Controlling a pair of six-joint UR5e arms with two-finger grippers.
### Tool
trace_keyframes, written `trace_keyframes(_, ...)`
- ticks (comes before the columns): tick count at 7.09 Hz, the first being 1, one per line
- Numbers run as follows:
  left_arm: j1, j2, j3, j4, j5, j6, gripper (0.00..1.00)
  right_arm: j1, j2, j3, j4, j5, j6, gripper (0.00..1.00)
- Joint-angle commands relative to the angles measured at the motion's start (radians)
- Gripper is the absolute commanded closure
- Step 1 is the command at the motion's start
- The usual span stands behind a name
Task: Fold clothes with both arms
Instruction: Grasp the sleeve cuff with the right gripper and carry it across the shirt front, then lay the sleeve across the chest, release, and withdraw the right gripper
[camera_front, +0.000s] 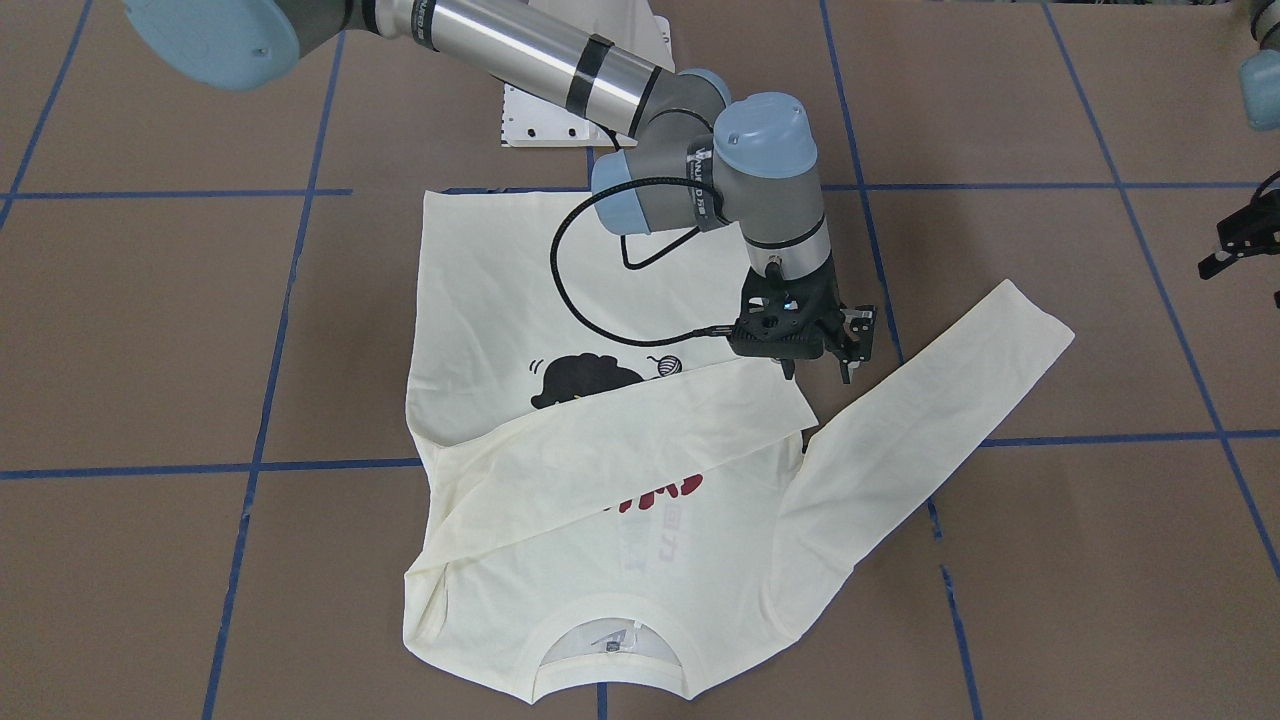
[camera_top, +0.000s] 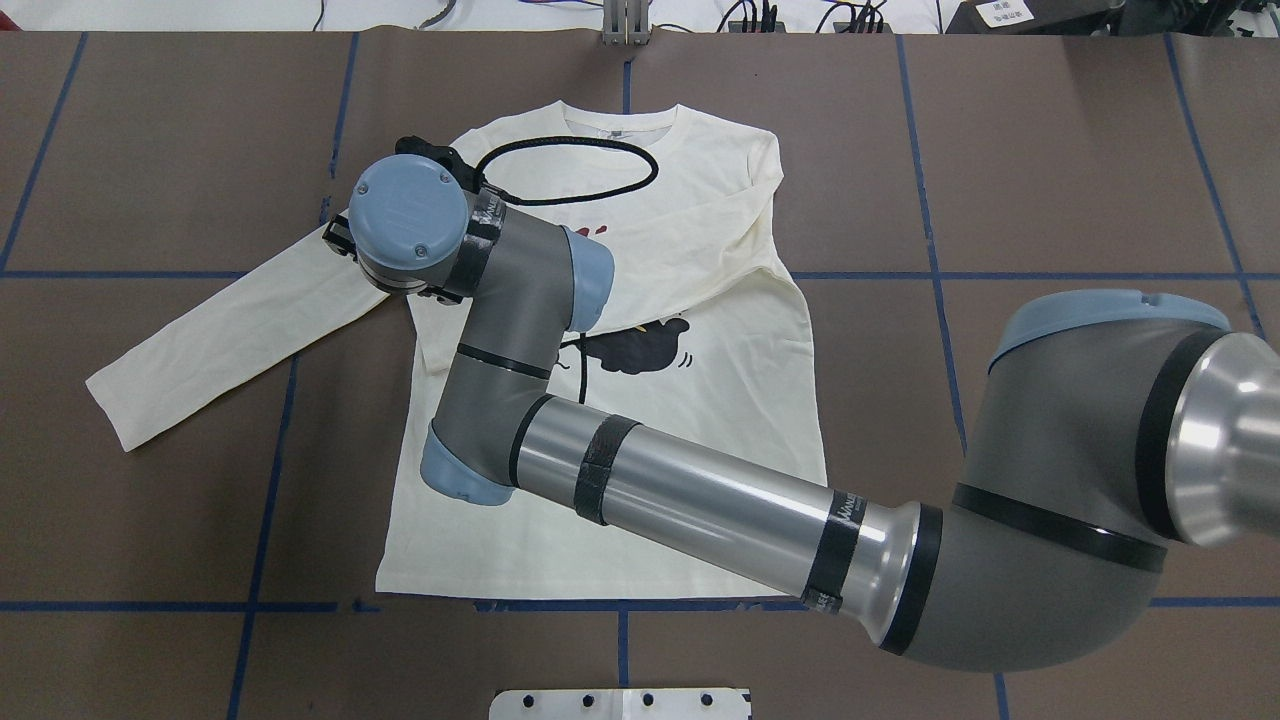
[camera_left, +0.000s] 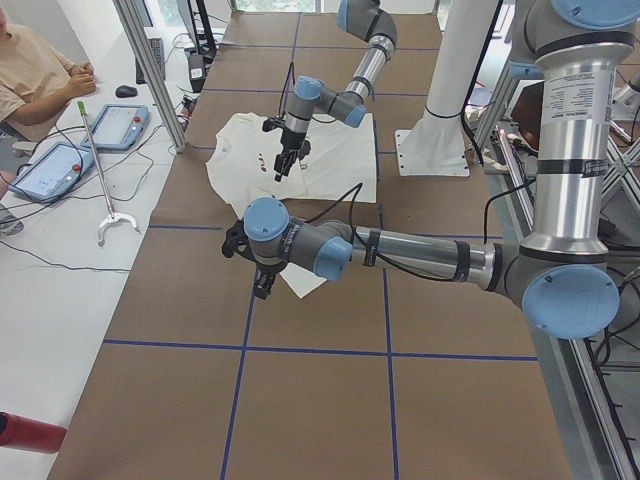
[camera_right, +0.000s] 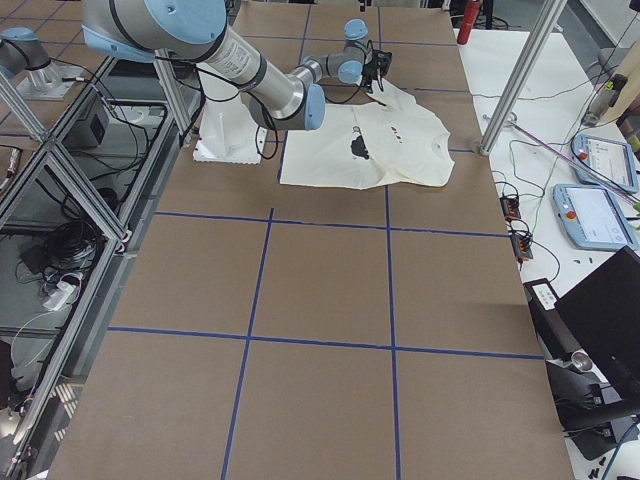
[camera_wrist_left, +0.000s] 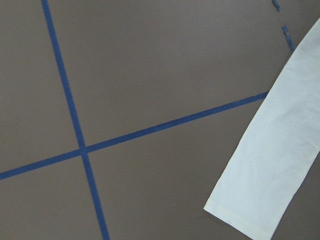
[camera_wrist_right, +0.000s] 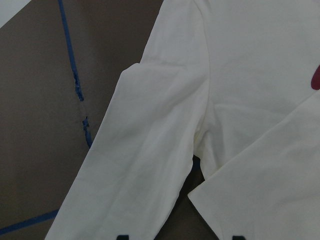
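Black fingers of the right gripper (camera_front: 817, 375) hang parted and empty just over the T-shirt (camera_front: 500, 290), near its armpit. One sleeve (camera_front: 620, 440) lies folded across the chest. The other sleeve (camera_front: 930, 400) lies stretched out on the table (camera_front: 150, 330), and the body is unfolded, so we judge most folding remains. The left gripper is open and empty.

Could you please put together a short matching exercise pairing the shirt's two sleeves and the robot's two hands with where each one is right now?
Things:
1. folded sleeve
2. outstretched sleeve
3. right hand
4. left hand

Places:
A. over bare table, off the shirt
B. across the chest, covering part of the red lettering
C. open, just above the armpit area
D. flat on the table, angled away from the body

Pairs: 1-B; 2-D; 3-C; 4-A.
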Motion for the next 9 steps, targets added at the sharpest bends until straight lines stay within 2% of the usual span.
trace_keyframes(1, 0.094, 0.001, 0.070, -0.141, 0.057, -0.238, 0.00, 0.000, -0.250, 0.357, -0.093, 0.007, 0.008, 0.01)
trace_keyframes(2, 0.155, -0.007, 0.109, -0.177, 0.058, -0.359, 0.00, 0.009, -0.379, 0.537, -0.177, 0.048, 0.003, 0.01)
trace_keyframes(3, 0.200, -0.016, 0.124, -0.194, 0.064, -0.487, 0.00, 0.048, -0.482, 0.676, -0.214, 0.120, 0.004, 0.01)
trace_keyframes(4, 0.246, -0.014, 0.159, -0.232, 0.084, -0.528, 0.00, 0.096, -0.665, 0.829, -0.221, 0.193, 0.000, 0.01)
trace_keyframes(5, 0.249, -0.020, 0.179, -0.239, 0.087, -0.547, 0.01, 0.183, -0.769, 0.900, -0.216, 0.323, -0.043, 0.01)
trace_keyframes(6, 0.254, -0.022, 0.198, -0.240, 0.087, -0.545, 0.03, 0.243, -0.818, 0.916, -0.215, 0.379, -0.095, 0.00)
trace_keyframes(8, 0.271, -0.039, 0.233, -0.237, 0.087, -0.547, 0.14, 0.289, -0.953, 0.970, -0.211, 0.400, -0.245, 0.00)
trace_keyframes(9, 0.277, -0.042, 0.244, -0.234, 0.083, -0.544, 0.25, 0.302, -0.971, 0.970, -0.211, 0.418, -0.265, 0.00)
